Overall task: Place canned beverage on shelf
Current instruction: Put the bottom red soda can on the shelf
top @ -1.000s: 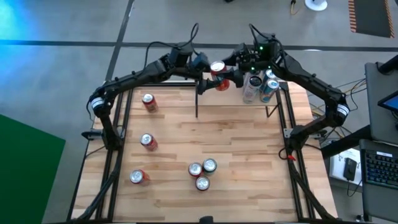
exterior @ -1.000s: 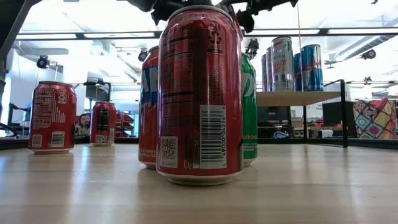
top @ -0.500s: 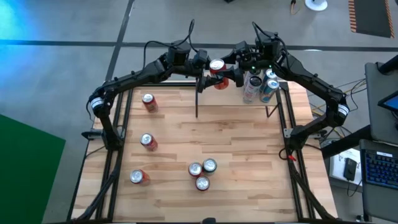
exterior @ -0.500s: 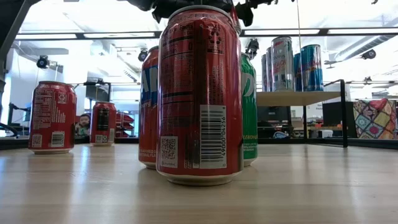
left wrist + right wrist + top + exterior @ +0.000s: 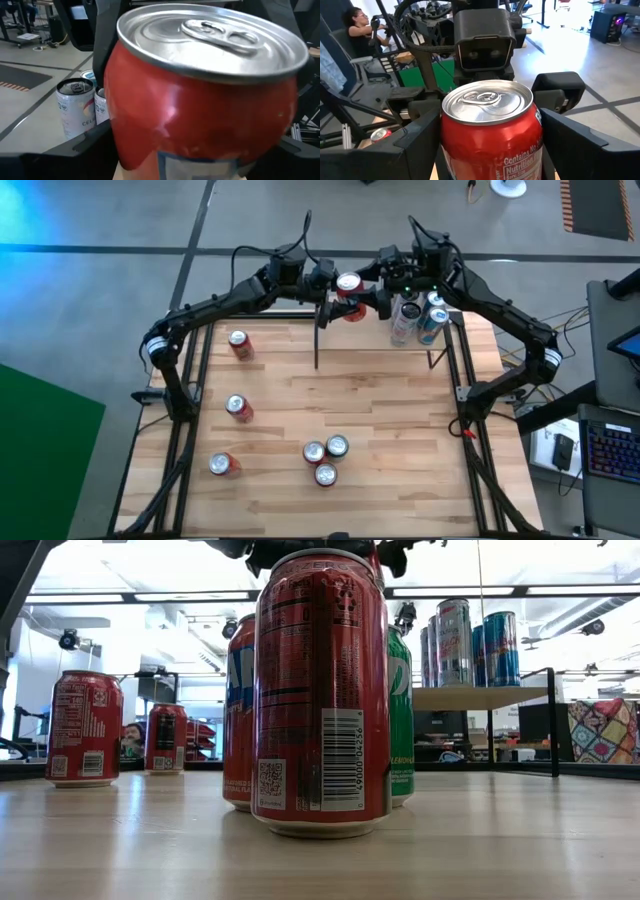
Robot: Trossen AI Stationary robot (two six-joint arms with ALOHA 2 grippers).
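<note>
A red canned beverage point(image 5: 349, 286) hangs upright high over the table's far edge, between my two grippers. My left gripper point(image 5: 333, 286) reaches it from the table's left and my right gripper point(image 5: 366, 298) from the right; both are shut on it. In the right wrist view the red can point(image 5: 490, 135) fills the middle, with my left gripper's body behind it. The shelf point(image 5: 480, 698) stands at the far right on black uprights. Several tall cans point(image 5: 468, 640) stand on its board. My left gripper has the red can between its two fingers point(image 5: 85, 150), which lie against the lower side wall point(image 5: 117, 142). It comes in about level from the table's left. The can is lifted clear, top up. My right gripper pinches the can's body point(image 5: 451, 150) between its two fingers point(image 5: 417, 145), below the rim. It reaches in level from the table's right, opposite the left gripper. The can stands upright in the hold, clear of the table and shelf.
Three single red cans point(image 5: 238, 343) point(image 5: 238, 408) point(image 5: 222, 465) stand along the table's left side. A cluster of three cans point(image 5: 325, 458) stands near the middle front. The shelf's cans point(image 5: 418, 320) are just right of the held can. A person point(image 5: 357, 25) sits beyond the table.
My left gripper has tipped a little at the wrist beside the red can. The can has stayed high at the far edge between both grippers.
</note>
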